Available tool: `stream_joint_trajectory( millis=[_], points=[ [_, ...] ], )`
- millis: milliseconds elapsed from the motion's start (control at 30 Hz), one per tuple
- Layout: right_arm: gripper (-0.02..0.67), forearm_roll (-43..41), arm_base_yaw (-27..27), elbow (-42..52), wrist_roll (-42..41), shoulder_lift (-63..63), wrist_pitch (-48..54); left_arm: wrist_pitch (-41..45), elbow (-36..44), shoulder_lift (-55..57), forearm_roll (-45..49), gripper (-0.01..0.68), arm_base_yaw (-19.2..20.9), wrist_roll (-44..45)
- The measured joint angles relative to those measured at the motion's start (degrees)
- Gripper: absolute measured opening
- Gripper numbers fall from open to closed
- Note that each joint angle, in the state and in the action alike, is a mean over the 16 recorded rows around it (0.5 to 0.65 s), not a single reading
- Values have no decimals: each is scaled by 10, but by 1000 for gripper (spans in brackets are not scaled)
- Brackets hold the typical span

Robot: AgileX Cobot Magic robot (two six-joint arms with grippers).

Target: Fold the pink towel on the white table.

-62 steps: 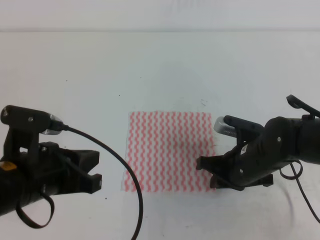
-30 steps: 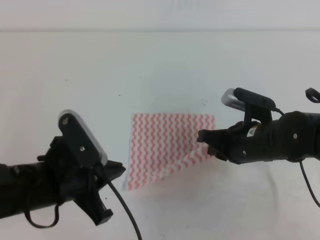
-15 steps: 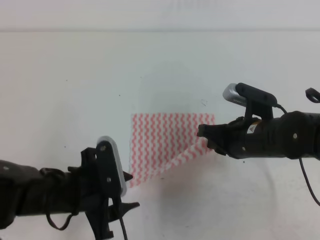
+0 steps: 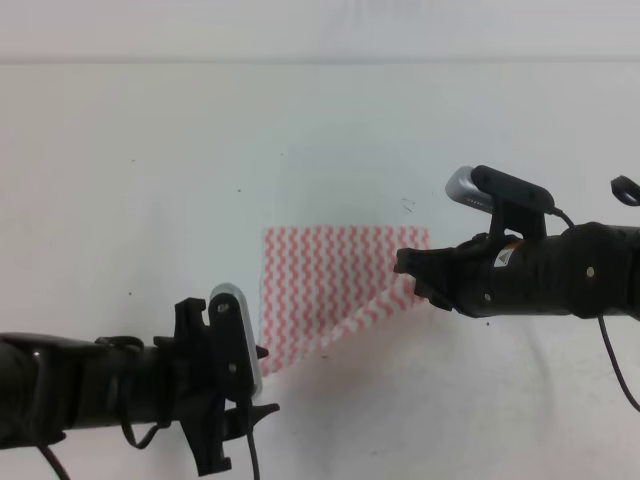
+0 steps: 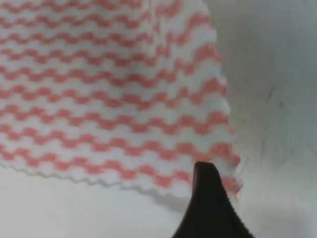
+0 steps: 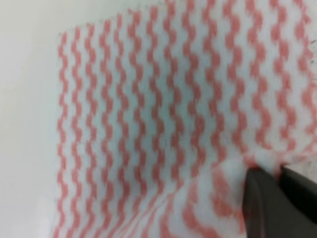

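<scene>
From above, the pink towel [image 4: 335, 290] lies mid white table [image 4: 150, 140], its near right corner lifted, clamped by the right gripper [image 4: 420, 280]; it looks light and floppy, so corners are the hold. The left gripper [image 4: 255, 385] has swung in to the near left corner since two seconds ago. Left wrist: one fingertip [image 5: 210, 198] over the hem, grip impossible to judge. Right wrist: fingers [image 6: 267, 203] pinch cloth.

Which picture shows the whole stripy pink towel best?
The exterior high view. Only there can you see nearly the whole pink towel on the white table, with one corner lifted at the right gripper. The left wrist view shows just one wavy-edged corner, and the right wrist view a blurry close-up of stripes.
</scene>
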Motion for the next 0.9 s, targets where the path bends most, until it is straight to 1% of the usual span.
stream_joint_trajectory(
  millis=[400, 567, 900],
  points=[
    [-16, -1, 0, 0, 0, 2, 3, -31, -19, 38, -18, 405, 0, 39],
    [-16, -2, 0, 0, 0, 2, 3, -37, -24, 48, -18, 373, 0, 39],
    [-17, -5, 0, 0, -1, -1, 3, -35, -25, 57, -18, 278, 0, 38]
  ],
)
